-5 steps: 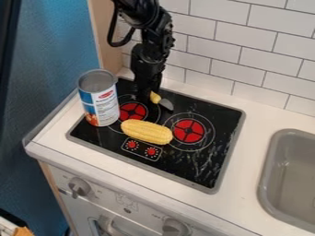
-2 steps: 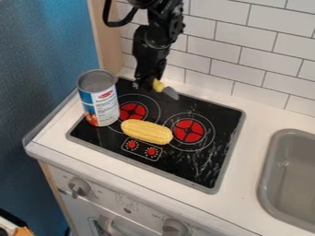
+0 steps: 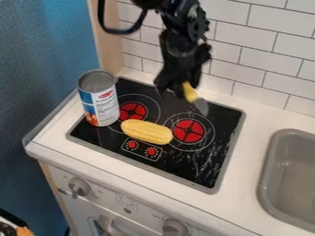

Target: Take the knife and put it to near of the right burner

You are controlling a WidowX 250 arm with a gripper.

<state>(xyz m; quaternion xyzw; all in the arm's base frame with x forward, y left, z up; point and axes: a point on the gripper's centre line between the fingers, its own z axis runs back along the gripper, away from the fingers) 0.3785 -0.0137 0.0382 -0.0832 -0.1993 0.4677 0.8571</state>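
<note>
Over the back of the black stove, the gripper point(image 3: 178, 90) hangs down, shut on the yellow handle of the knife point(image 3: 191, 92). The knife's grey blade points down and to the right, above the area behind the right burner point(image 3: 188, 131). That burner is red with a thin white ring around it. Part of the handle is hidden by the gripper.
A yellow corn cob point(image 3: 146, 132) lies in front of and between the burners, close to the left burner point(image 3: 132, 112). An open can point(image 3: 100, 97) stands at the stove's left edge. The tiled wall point(image 3: 258, 62) rises behind, and a grey sink point(image 3: 289, 179) is at the right.
The gripper has moved to the right along the back of the stove, carrying the knife from behind the left burner to behind the right one. Can and corn have stayed put.
</note>
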